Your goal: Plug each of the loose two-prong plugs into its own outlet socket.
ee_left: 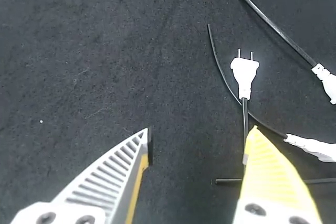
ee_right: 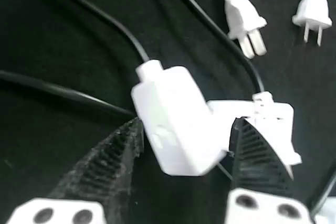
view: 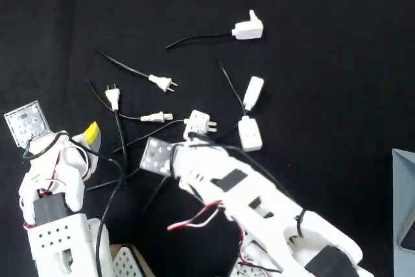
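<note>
My left gripper (ee_left: 200, 132) hangs open over bare cloth, nothing between its grey and yellow fingers. Just ahead of the yellow finger lies a white two-prong plug (ee_left: 244, 72) (view: 113, 95), prongs pointing away. Two more plugs (view: 162, 83) (view: 155, 117) lie near mid-table. My right gripper (ee_right: 186, 124) (view: 192, 135) has a white outlet socket (ee_right: 173, 124) between its open black fingers, not yet gripped; a second white piece (ee_right: 275, 121) sits right behind it. Other sockets rest further back (view: 248, 29), at centre right (view: 253, 92) and just below that one (view: 249, 133).
Black cords (view: 120, 137) criss-cross the dark table cloth (view: 337, 82) between the arms. Two plugs (ee_right: 241, 17) (ee_right: 314, 11) lie beyond the right gripper. A grey object (view: 405, 205) sits at the table's right edge.
</note>
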